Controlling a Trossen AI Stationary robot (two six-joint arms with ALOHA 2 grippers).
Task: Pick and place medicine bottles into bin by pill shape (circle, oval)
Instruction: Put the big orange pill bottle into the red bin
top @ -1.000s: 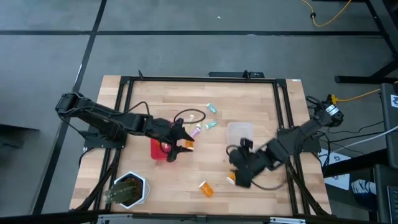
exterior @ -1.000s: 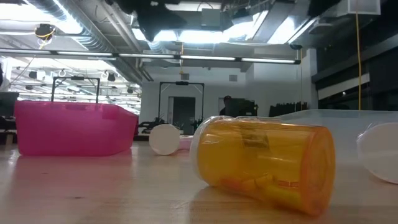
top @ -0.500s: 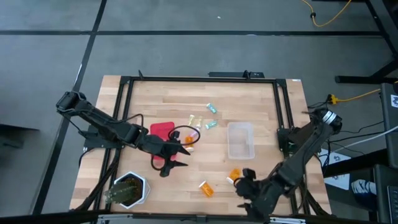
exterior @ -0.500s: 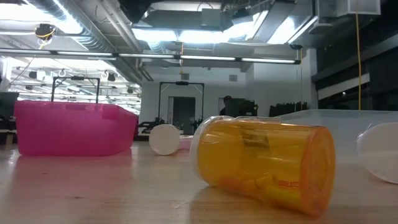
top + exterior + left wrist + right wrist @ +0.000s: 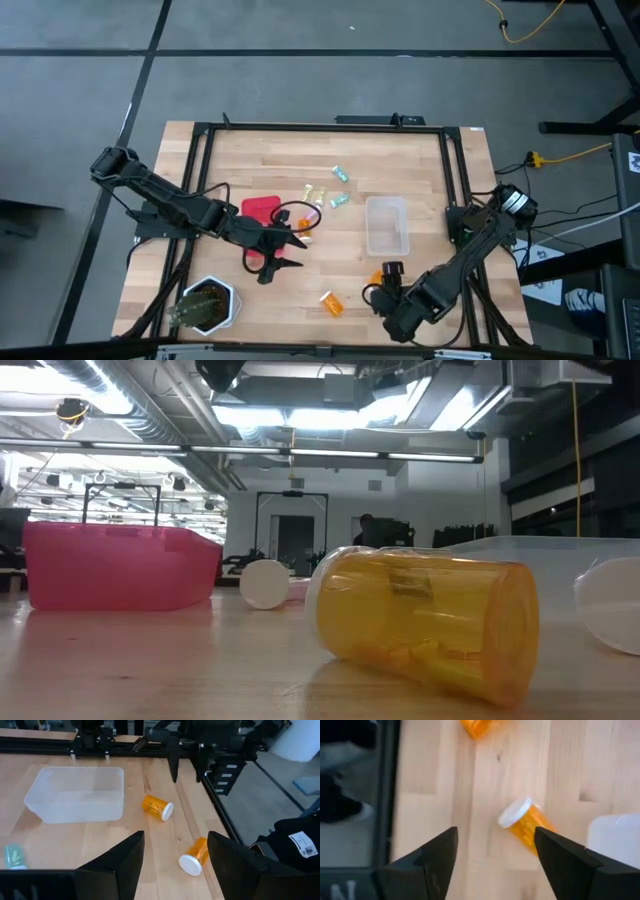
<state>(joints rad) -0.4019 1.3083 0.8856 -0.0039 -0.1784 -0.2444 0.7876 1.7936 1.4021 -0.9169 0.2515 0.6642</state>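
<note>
My right tool (image 5: 392,272) hangs released over the worktop's (image 5: 410,160) front edge, beside an orange bottle (image 5: 377,278) lying just before the clear bin (image 5: 386,225). Another orange bottle (image 5: 330,302) lies nearby. My left tool (image 5: 292,250), also released, hovers by the pink bin (image 5: 258,207)

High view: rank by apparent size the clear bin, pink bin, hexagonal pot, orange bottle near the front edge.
1. clear bin
2. hexagonal pot and pink bin: unsure, since the left arm covers part of the pink bin
3. orange bottle, clearly smallest
</note>
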